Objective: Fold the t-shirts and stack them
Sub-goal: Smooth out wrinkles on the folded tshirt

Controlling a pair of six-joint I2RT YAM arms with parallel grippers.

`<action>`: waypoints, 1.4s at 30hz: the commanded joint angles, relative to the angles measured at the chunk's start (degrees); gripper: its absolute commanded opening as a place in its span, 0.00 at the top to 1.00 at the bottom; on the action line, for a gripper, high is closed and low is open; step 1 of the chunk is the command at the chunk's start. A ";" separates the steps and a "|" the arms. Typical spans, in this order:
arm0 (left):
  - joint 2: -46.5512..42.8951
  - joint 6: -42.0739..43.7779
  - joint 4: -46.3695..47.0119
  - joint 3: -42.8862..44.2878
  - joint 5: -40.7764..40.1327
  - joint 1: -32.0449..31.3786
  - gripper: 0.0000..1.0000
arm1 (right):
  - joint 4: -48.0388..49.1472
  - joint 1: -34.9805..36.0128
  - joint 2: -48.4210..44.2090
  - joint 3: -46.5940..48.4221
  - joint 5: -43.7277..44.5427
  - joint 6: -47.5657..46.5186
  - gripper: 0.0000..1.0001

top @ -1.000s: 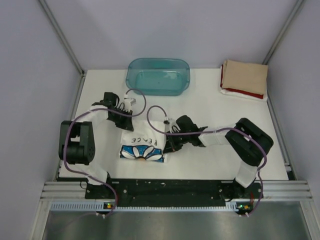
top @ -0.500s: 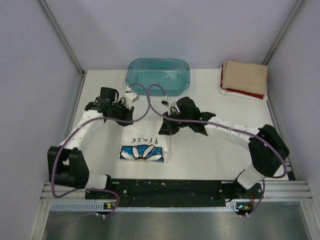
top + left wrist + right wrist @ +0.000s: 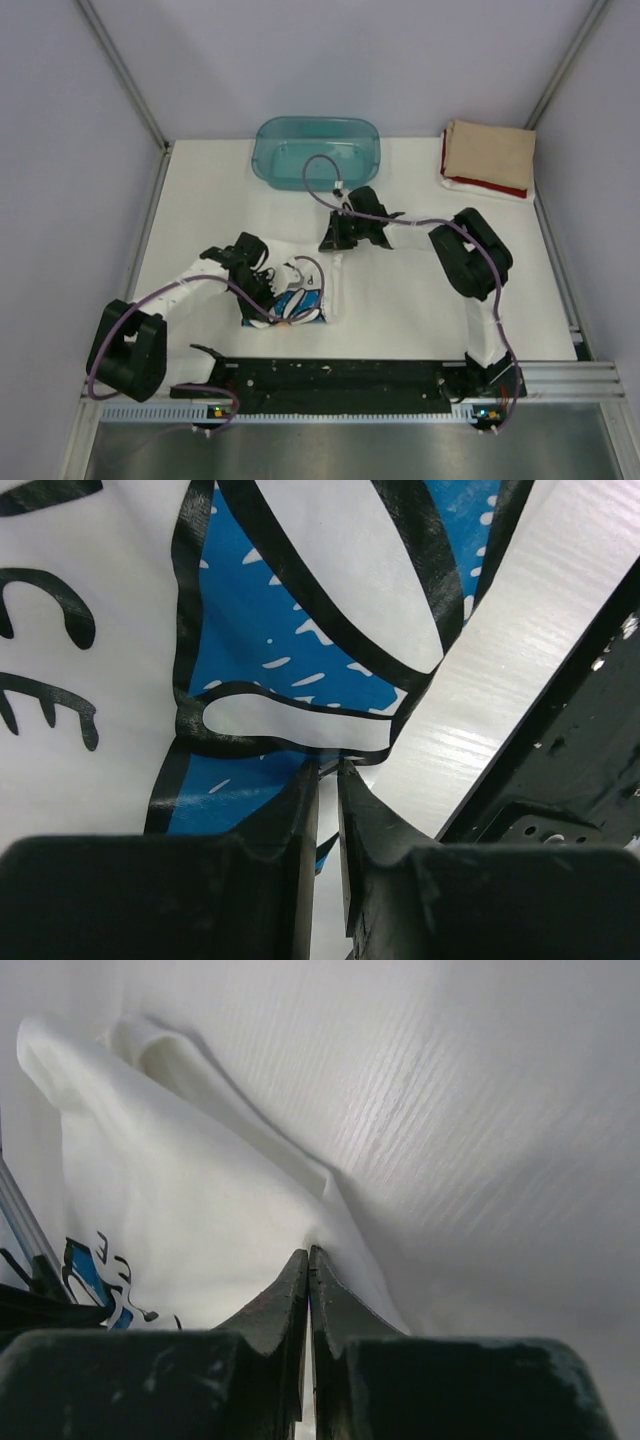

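The folded white cotton t-shirt [image 3: 328,278] with a blue print lies at the front middle of the table [image 3: 420,310], its near edge just short of the black base rail [image 3: 340,378]. The left fingers [image 3: 298,815] are at its printed near edge and the right fingers [image 3: 280,1305] slide along its plain far edge. Bare table separates it from the translucent teal plastic tub [image 3: 316,152] and the tan-over-red folded t-shirts [image 3: 490,150] in the far right corner.

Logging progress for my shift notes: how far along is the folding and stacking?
Done: tan tee lies folded atop red tee, far right. In hand: nothing; left tool and right tool only touch the white PEACE tee. Left: finish folding, stack it.
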 commanded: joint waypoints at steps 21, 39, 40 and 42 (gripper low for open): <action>-4.52 1.48 -0.90 1.68 5.18 8.83 0.78 | 6.92 19.18 -16.96 -17.58 -9.66 0.66 1.00; -7.51 6.50 -9.22 4.99 3.76 8.92 0.72 | -9.28 11.10 -36.18 -29.04 1.05 -2.64 0.68; -7.16 6.41 -10.47 7.54 5.08 8.92 0.71 | -11.23 10.66 -37.33 -26.76 1.67 -3.79 0.59; -6.37 5.01 -9.44 10.72 6.41 8.92 0.70 | -12.13 8.83 -38.13 -23.24 2.02 -3.28 0.44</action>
